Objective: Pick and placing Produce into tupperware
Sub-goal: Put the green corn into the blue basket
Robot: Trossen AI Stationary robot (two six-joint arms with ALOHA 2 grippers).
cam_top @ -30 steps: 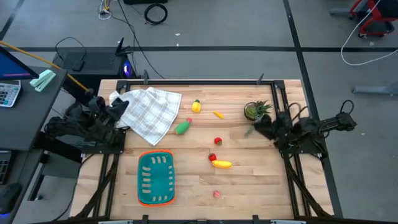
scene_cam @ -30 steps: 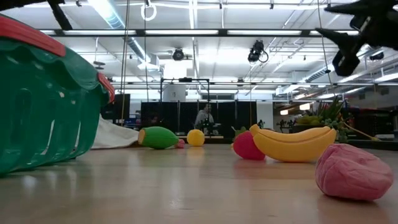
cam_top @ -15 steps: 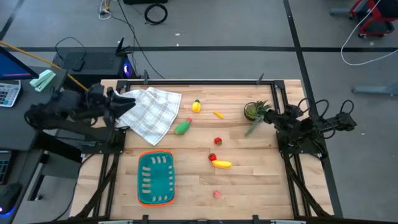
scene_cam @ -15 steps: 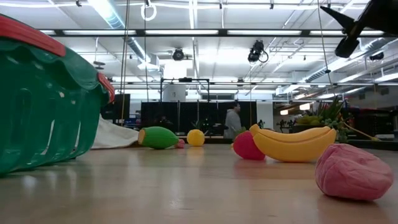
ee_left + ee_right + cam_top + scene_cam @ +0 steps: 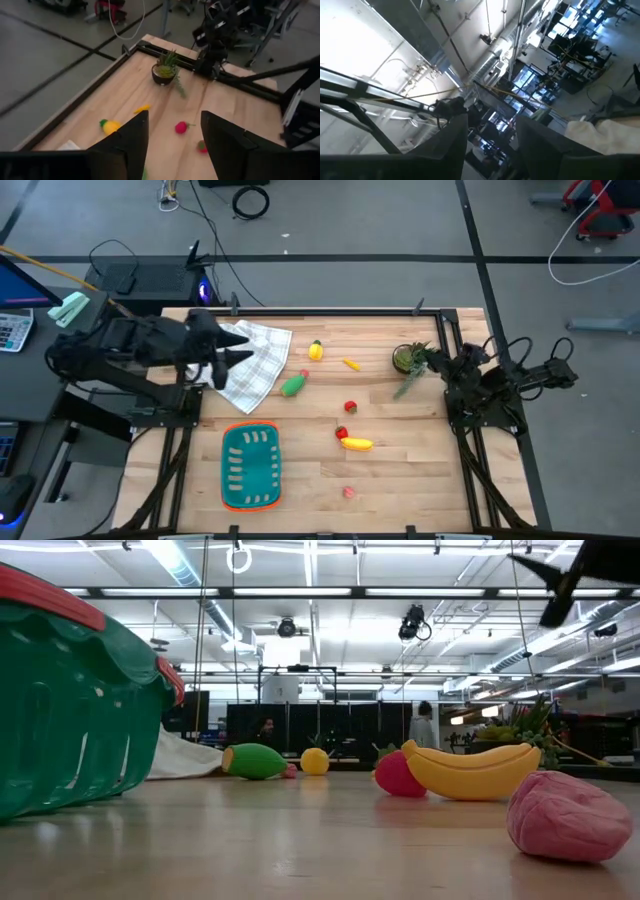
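Note:
The teal tupperware [image 5: 250, 466] with its orange rim stands near the table's front left; its wall fills the low view's left [image 5: 70, 710]. The produce lies on the wood: banana [image 5: 356, 444], lemon [image 5: 316, 351], green vegetable [image 5: 293, 386], a small orange piece [image 5: 351, 364], red pieces [image 5: 350, 408] [image 5: 341, 432] and a pink piece [image 5: 348, 492]. My left gripper [image 5: 230, 358] [image 5: 174, 145] hangs open above the checked cloth, holding nothing. My right gripper [image 5: 437, 363] [image 5: 490, 145] is open by the potted plant, tipped upward toward the ceiling.
A white checked cloth [image 5: 255, 360] lies at the far left under the left arm. A green potted plant [image 5: 408, 358] stands at the far right beside my right gripper. Bare wood shows between the tupperware and the banana. People walk in the room behind.
My left gripper has swung from the table's left edge toward the right, out over the checked cloth. My right gripper has risen a little and tipped upward beside the plant. No produce has moved.

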